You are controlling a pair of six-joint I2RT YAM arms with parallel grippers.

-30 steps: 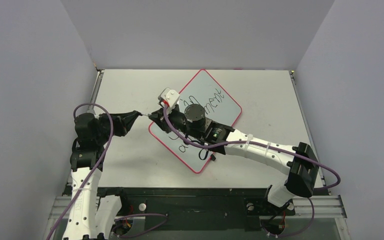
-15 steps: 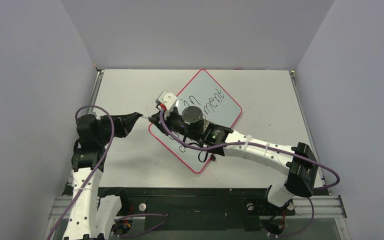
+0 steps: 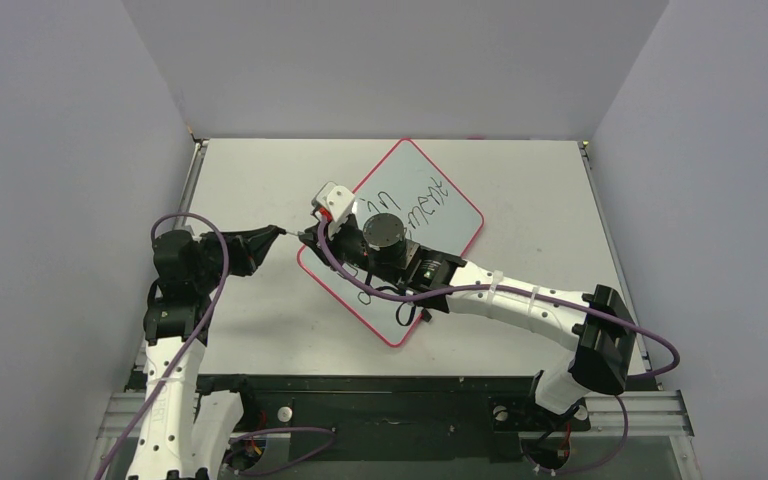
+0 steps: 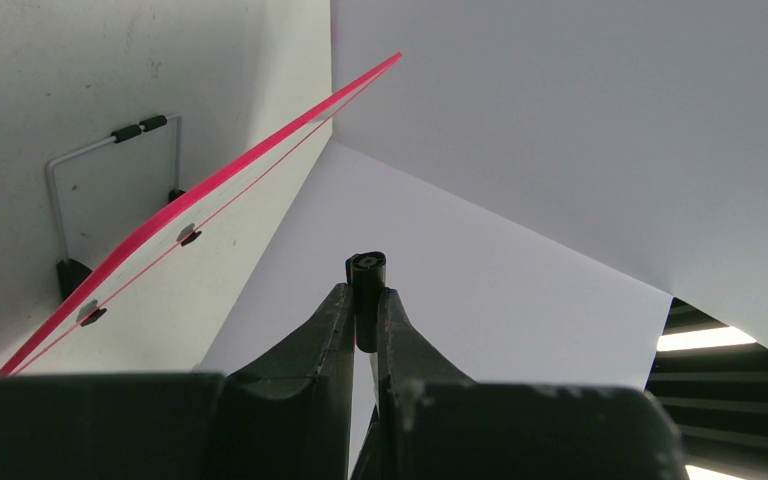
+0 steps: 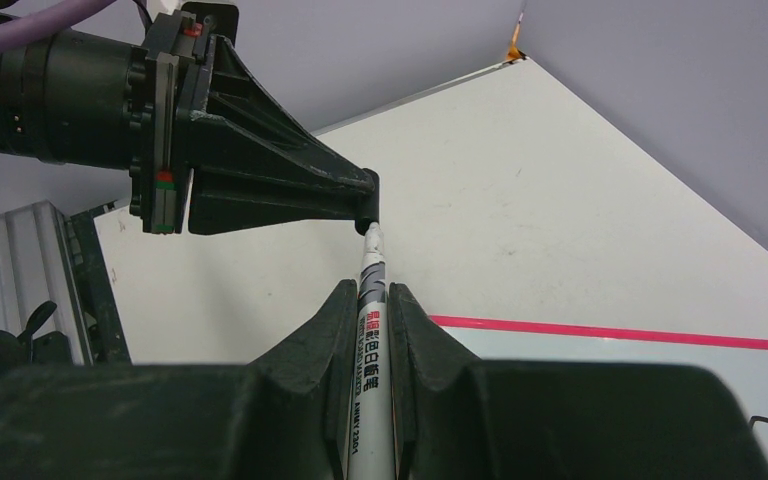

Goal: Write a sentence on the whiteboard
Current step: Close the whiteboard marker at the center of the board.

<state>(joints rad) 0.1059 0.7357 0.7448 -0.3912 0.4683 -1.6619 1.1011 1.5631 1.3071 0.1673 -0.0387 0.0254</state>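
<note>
The whiteboard [image 3: 447, 222] lies tilted on the table, red-rimmed; my right arm hides much of it. Part of the sentence [image 3: 416, 205] shows in black at its far end; the remainder is covered. My right gripper [image 3: 310, 238] is shut on a white marker [image 5: 369, 330], off the board's left corner. My left gripper [image 3: 282, 232] is shut on the black marker cap [image 4: 366, 275]. In the right wrist view the marker's nose meets the cap [image 5: 368, 208] held by the left fingers [image 5: 290, 190]. The board's red rim shows in both wrist views [image 4: 210, 195] [image 5: 610, 332].
Grey walls enclose the white table [image 3: 250, 180] on three sides. A wire stand [image 4: 110, 190] with black clips shows at the whiteboard's edge in the left wrist view. The right arm's purple cable [image 3: 380, 290] hangs over the board.
My right gripper has barely moved, holding the marker at the cap in my left gripper. The left arm has barely moved.
</note>
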